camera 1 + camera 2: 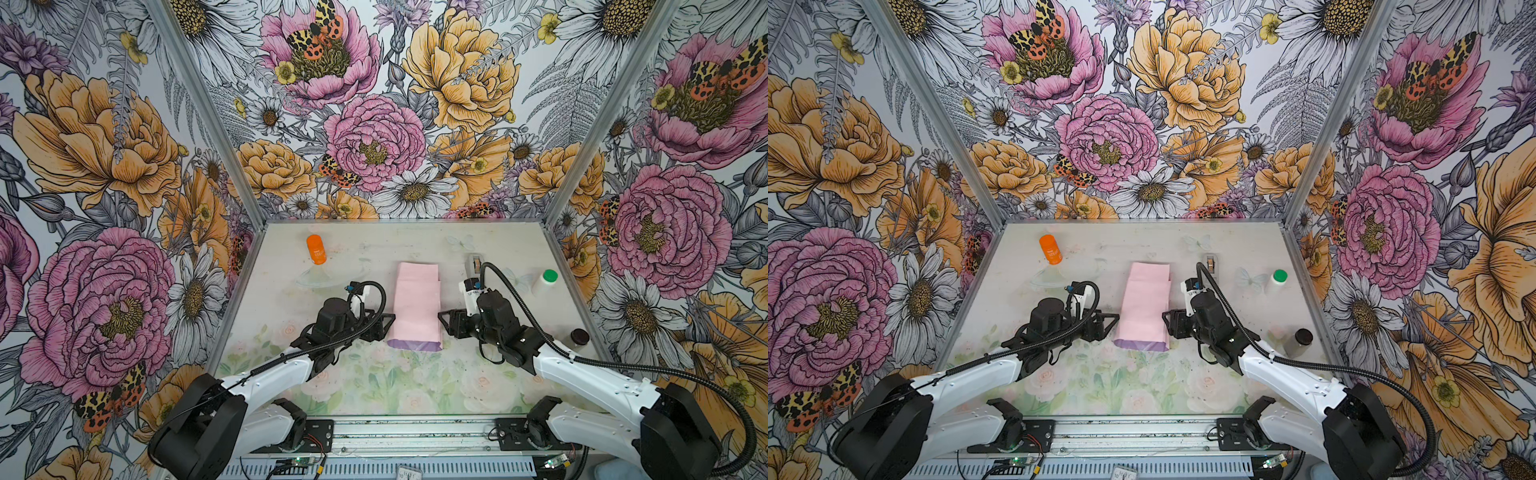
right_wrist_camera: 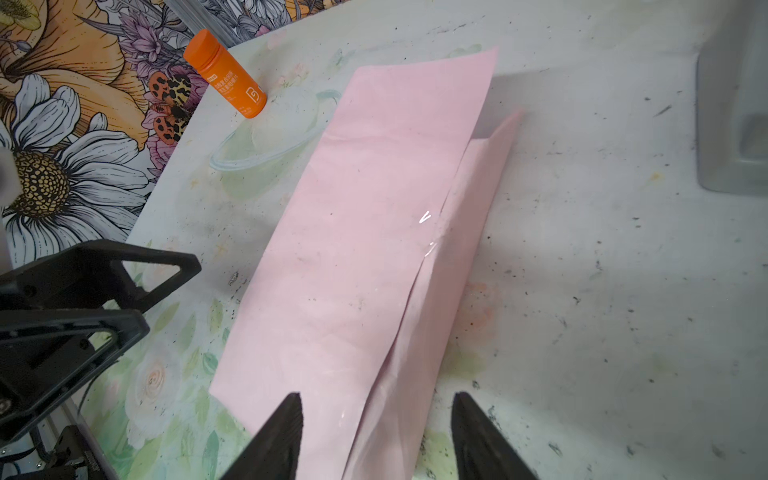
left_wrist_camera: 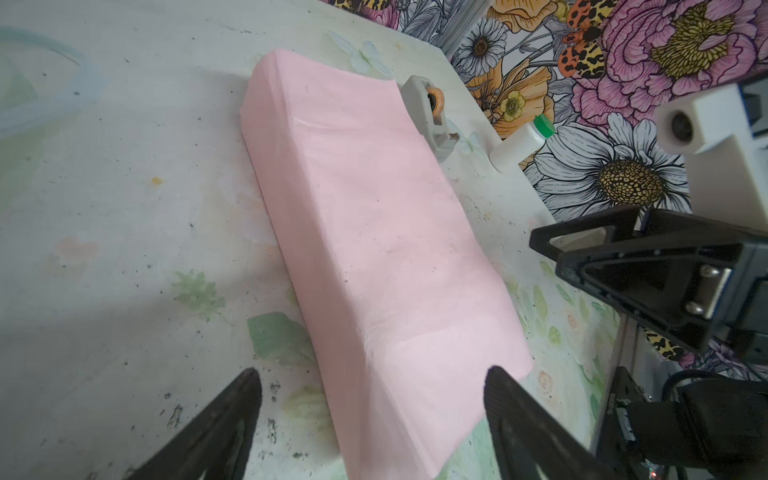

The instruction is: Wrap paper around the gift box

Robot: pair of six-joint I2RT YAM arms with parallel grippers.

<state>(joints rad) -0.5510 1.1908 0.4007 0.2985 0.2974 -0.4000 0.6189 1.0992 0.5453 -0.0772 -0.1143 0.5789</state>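
Observation:
The paper [image 1: 417, 307] [image 1: 1144, 307] lies in the middle of the table as a long, folded-over bundle, pale pink side out. A lilac strip [image 1: 413, 345] shows at its near end. The gift box is hidden, presumably under the paper. A glossy piece of clear tape [image 2: 428, 232] sits on the overlapping seam. My left gripper [image 1: 388, 322] [image 3: 372, 382] stands open at the bundle's left side, near its front end. My right gripper [image 1: 444, 320] [image 2: 376, 405] stands open at the right side, its fingers straddling the seam edge without pinching it.
A grey tape dispenser [image 1: 475, 264] [image 3: 428, 112] stands just behind the right arm. An orange bottle [image 1: 316, 249] is at the back left. A green-capped white bottle [image 1: 546, 280] and a dark-lidded jar [image 1: 578, 336] stand along the right wall.

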